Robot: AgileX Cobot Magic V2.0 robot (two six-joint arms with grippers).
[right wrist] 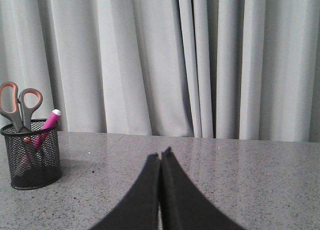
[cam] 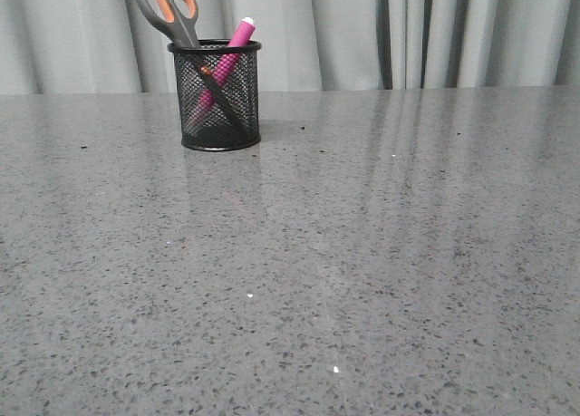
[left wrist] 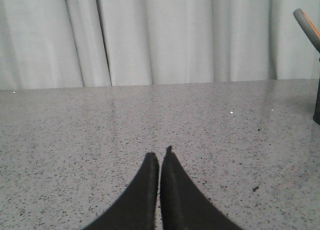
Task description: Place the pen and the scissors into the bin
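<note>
The black mesh bin (cam: 216, 94) stands upright left of centre on the table. The pink pen (cam: 237, 37) and the scissors (cam: 168, 11) stand inside it, handles and white tip sticking out of the rim. The right wrist view shows the same bin (right wrist: 32, 155) with the scissors (right wrist: 20, 105) and the pen (right wrist: 49, 122) in it, off to one side of my right gripper (right wrist: 160, 154), which is shut and empty. My left gripper (left wrist: 159, 154) is shut and empty over bare table; only an edge of the bin (left wrist: 317, 107) and a scissors handle (left wrist: 307, 23) show there.
The grey speckled table (cam: 362, 253) stretches wide in front of the bin. A grey pleated curtain (cam: 408, 31) hangs behind the table's far edge. Neither arm shows in the front view.
</note>
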